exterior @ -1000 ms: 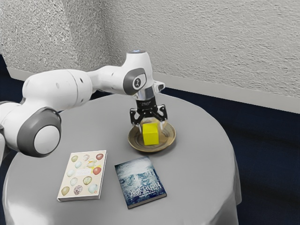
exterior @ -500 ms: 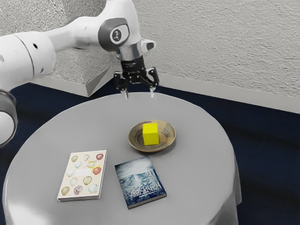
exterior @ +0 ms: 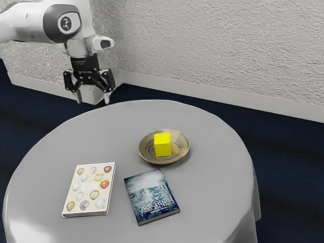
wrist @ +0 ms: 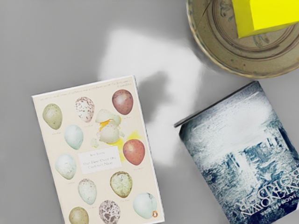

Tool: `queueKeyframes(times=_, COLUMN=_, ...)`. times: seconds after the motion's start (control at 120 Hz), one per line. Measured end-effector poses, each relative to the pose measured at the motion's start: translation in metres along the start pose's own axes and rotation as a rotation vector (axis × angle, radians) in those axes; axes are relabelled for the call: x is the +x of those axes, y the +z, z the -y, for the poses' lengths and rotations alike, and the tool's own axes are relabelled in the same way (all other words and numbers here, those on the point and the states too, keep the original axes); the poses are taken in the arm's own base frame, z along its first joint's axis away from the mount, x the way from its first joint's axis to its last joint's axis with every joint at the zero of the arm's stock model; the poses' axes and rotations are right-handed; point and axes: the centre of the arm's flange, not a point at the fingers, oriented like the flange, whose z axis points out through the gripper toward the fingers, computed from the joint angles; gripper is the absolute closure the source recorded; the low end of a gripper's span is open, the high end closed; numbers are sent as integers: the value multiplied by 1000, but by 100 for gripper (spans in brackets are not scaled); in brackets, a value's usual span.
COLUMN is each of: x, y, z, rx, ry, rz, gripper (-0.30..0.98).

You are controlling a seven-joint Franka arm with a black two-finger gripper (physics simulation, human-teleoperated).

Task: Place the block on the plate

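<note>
A flat-sided yellow block (wrist: pixel 268 16) sits in a round brown ceramic plate (wrist: pixel 217 53), near rectangular blue-white (wrist: pixel 243 144) and cream egg-printed books (wrist: pixel 98 186).

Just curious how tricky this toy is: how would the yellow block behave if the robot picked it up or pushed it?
The block looks stiff, with crisp edges and flat faces, so it probably wouldn't squash. Sitting on a flat face, it seems likelier to slide than roll. The plate's raised rim might stop it.

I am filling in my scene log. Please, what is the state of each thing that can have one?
Gripper, open and empty
Yellow block, resting on the plate
Plate, upright, bearing the block
Egg-cover book, closed, lying flat
Blue book, closed, lying flat
</note>
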Motion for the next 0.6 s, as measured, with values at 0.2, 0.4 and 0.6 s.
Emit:
queueKeyframes(times=0.2, x=1, y=-17, z=47, rx=-14, ry=28, rz=1, gripper=0)
queueKeyframes(times=0.4, x=-7, y=-24, z=40, rx=-17, ry=105, rz=10, gripper=0)
queueKeyframes(times=0.6, x=-16, y=-22, z=7, rx=-3, ry=206, rz=20, gripper=0)
